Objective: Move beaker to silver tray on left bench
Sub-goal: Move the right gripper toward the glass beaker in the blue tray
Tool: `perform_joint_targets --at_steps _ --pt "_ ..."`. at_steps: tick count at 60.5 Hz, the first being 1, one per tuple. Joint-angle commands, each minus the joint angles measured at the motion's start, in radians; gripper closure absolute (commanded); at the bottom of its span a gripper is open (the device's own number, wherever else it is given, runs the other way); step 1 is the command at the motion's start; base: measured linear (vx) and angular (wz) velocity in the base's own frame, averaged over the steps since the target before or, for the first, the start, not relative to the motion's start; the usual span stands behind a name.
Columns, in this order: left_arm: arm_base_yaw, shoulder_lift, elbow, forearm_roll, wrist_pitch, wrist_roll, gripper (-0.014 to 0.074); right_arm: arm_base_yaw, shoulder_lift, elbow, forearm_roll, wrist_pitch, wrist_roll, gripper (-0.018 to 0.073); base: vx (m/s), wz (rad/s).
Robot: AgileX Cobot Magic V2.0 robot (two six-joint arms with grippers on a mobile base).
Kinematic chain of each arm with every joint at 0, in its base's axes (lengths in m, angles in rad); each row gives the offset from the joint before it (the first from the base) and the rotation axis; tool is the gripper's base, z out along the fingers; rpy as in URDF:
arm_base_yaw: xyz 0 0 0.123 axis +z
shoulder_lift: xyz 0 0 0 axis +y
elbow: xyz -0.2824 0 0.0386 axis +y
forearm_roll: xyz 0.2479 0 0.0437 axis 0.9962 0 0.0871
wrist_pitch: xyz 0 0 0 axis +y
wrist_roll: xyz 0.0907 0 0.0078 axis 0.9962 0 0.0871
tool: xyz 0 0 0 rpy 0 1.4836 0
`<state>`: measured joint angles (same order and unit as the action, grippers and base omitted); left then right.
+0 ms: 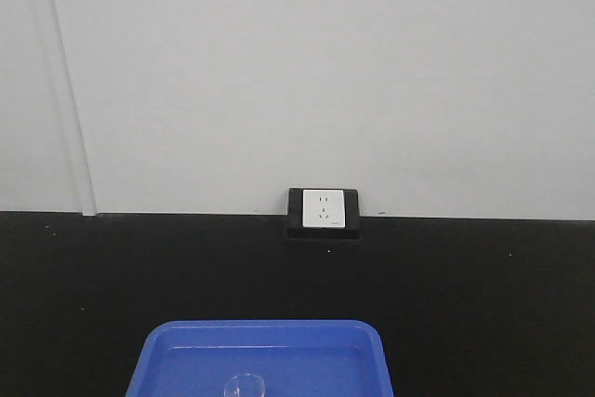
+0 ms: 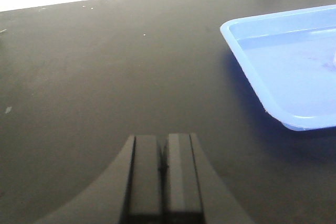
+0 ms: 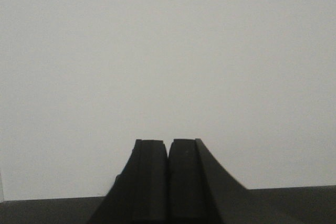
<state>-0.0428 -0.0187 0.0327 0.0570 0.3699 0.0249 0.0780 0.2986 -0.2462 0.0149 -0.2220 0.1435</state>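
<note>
**A:** Where is the beaker (image 1: 244, 386)?

**B:** In the blue tray (image 1: 260, 324), near its front middle. The front view shows it at 6 o'clock, with only the round glass rim above the frame edge. It looks upright, long axis vertical, though the body is cut off.

**A:** And which way is it from the grippers?

**B:** The left gripper (image 2: 163, 142) hangs low over the black worktop (image 2: 105, 77), jaws pressed together with nothing between them. The tray lies at about 2 o'clock from it. A faint glassy smear at the right frame edge may be the beaker, but I can't be sure. The right gripper (image 3: 168, 145) is also closed and empty, and it points at the white wall (image 3: 168, 51), with only a strip of worktop along the bottom.

**A:** So the left arm is nearer?

**B:** I'd judge so. It is the only arm whose camera has the tray in sight. It would have to open, swing toward 2 o'clock and take the glass from the side.

**A:** What does one view give that the others don't?

**B:** Only the front view shows the rim clearly, and the wall socket (image 1: 323, 208) at 12 o'clock behind the tray. Only the left wrist view shows the offset between gripper and tray. The silver tray appears in none.
</note>
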Motion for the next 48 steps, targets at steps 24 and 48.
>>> perform_joint_targets --at_steps 24,48 --pt "-0.007 -0.007 0.02 -0.003 -0.075 -0.002 0.0595 0.0 0.733 -0.292 -0.003 -0.221 -0.008 0.0571 0.0 0.0" --pt "-0.007 -0.007 0.02 -0.003 -0.075 -0.002 0.0595 0.0 0.964 -0.292 -0.004 -0.218 -0.001 0.0565 0.0 0.0"
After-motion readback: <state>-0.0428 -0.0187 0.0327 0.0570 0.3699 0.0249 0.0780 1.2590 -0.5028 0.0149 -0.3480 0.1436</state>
